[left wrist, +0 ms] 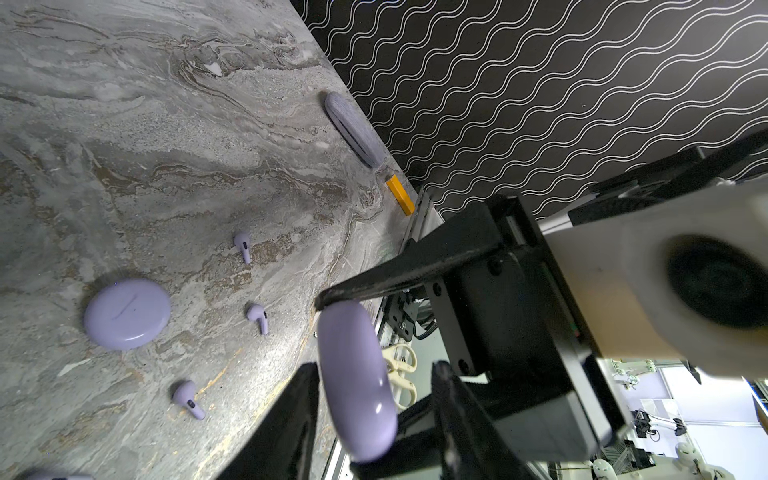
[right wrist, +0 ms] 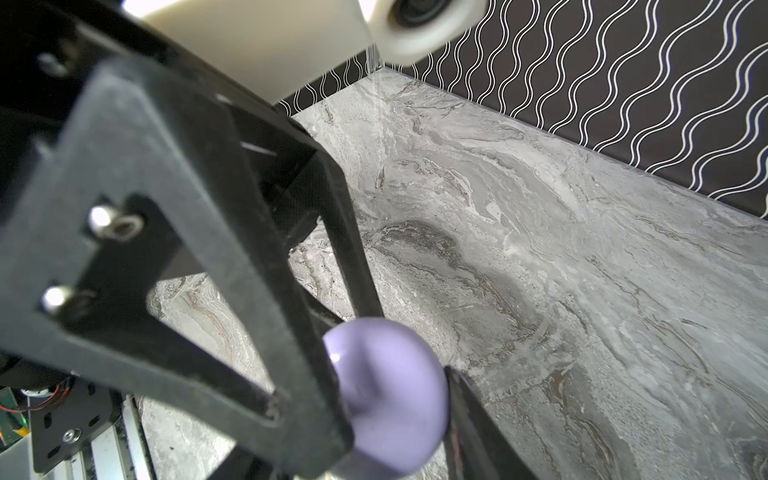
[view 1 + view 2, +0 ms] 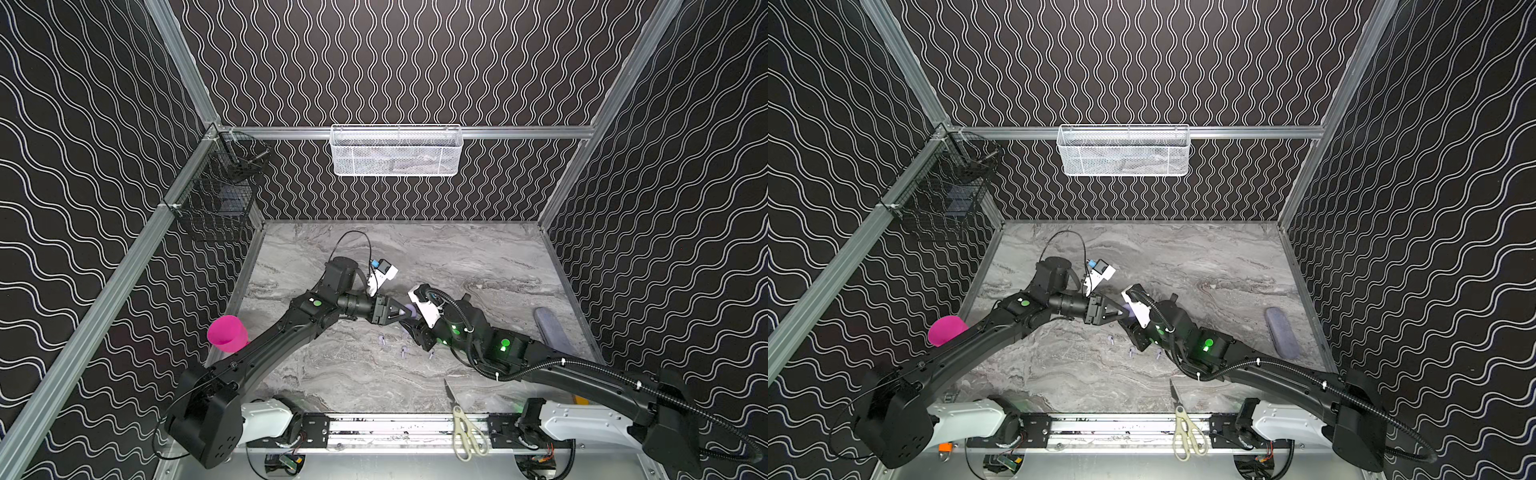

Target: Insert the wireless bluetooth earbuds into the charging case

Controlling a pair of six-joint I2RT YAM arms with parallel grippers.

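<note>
Right tool [image 3: 410, 316] clamps the raised lavender case [image 2: 386, 395]; left tool [image 1: 374, 374], half-open, straddles it above loose earbuds [image 1: 257, 316].

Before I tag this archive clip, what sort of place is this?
Probably a lab robot cell: patterned walls in aluminium framing, a marble-look table, left arm and right arm on a rail.

Even light from above; soft shadows on the counter [image 3: 374, 386]. Wrist views bend at the edges, near foreground blurs, glare dots the lavender case [image 1: 357, 382].

Black arms [image 3: 270, 347], white bases [image 3: 266, 417], green lights [image 3: 505, 343], corrugated cable [image 3: 455, 306].
</note>
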